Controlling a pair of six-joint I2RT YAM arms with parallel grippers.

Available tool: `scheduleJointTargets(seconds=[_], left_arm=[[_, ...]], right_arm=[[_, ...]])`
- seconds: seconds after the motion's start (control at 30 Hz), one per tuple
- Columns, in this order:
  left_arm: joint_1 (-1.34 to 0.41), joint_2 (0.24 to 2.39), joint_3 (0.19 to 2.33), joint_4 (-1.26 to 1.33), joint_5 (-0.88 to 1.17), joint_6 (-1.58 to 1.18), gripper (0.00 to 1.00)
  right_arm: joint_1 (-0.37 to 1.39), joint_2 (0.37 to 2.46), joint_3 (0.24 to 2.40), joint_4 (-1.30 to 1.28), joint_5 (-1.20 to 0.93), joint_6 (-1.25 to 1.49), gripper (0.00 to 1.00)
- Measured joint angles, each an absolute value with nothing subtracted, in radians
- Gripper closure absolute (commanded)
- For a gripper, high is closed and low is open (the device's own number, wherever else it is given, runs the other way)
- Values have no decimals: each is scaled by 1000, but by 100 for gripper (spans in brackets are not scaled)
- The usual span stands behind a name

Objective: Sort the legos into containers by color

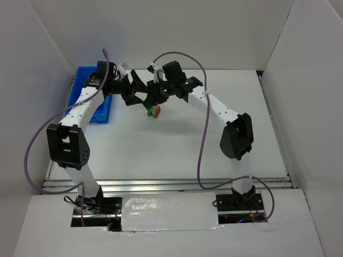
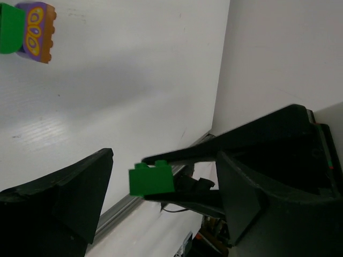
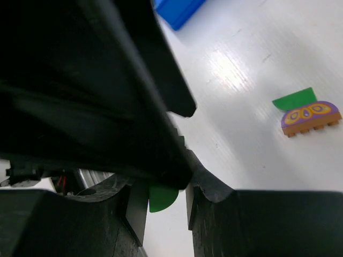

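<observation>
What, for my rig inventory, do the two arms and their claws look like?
White tubular links with black joint housings form the left arm and right arm, each trailing a purple cable. The left claw and right claw are black wedges. A green light glows near the right wrist.

From above, my left arm (image 1: 88, 101) covers much of the bright blue plastic bin (image 1: 79, 80), so I can't make out its compartments. Right of the bin on the surface (image 1: 177, 150), a small green plastic piece (image 1: 149, 111) and a pinkish-brown one (image 1: 156, 111) are too tiny to read. The left wrist view crops that green piece at its corner. Between the right fingers (image 3: 241, 225), the green plastic block (image 3: 162, 199) shows a flat face and studs on top.
</observation>
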State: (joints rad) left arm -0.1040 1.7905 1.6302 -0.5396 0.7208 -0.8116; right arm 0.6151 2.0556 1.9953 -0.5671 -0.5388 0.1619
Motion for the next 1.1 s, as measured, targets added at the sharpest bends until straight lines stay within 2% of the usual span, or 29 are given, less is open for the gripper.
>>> scheduleJointTargets(seconds=[0.23, 0.5, 0.63, 0.7, 0.77, 0.83, 0.87, 0.9, 0.93, 0.97, 1.0, 1.03, 1.1], left_arm=[[-130, 1788, 1616, -531, 720, -819, 26], [-133, 1788, 1599, -522, 702, -819, 21], [-134, 1788, 1599, -516, 704, -820, 24], [-137, 1788, 1599, -513, 706, -821, 33], [-139, 1788, 1599, -505, 714, -825, 47], [-142, 1788, 1599, -492, 719, -831, 53], [-142, 1788, 1599, -493, 712, -826, 65], [-143, 1789, 1599, -491, 712, -832, 71], [-144, 1789, 1599, -488, 708, -830, 85], [-144, 1789, 1599, -488, 704, -834, 86], [-144, 1789, 1599, -485, 703, -835, 95], [-144, 1789, 1599, -481, 702, -835, 99], [-144, 1789, 1599, -476, 702, -837, 100]], right_arm=[[615, 1989, 1859, -486, -395, 167, 100], [615, 1962, 1831, -426, -382, 179, 100], [615, 1962, 1826, -404, -405, 189, 100], [615, 1962, 1826, -398, -421, 189, 100], [615, 1962, 1823, -387, -434, 194, 100], [615, 1960, 1810, -363, -437, 202, 100], [615, 1958, 1801, -350, -436, 208, 100], [615, 1957, 1794, -339, -434, 212, 100], [615, 1957, 1790, -334, -430, 215, 100], [615, 1957, 1788, -329, -426, 219, 100], [615, 1957, 1788, -326, -424, 220, 100], [615, 1957, 1788, -323, -422, 222, 100], [615, 1957, 1788, -319, -418, 225, 100]])
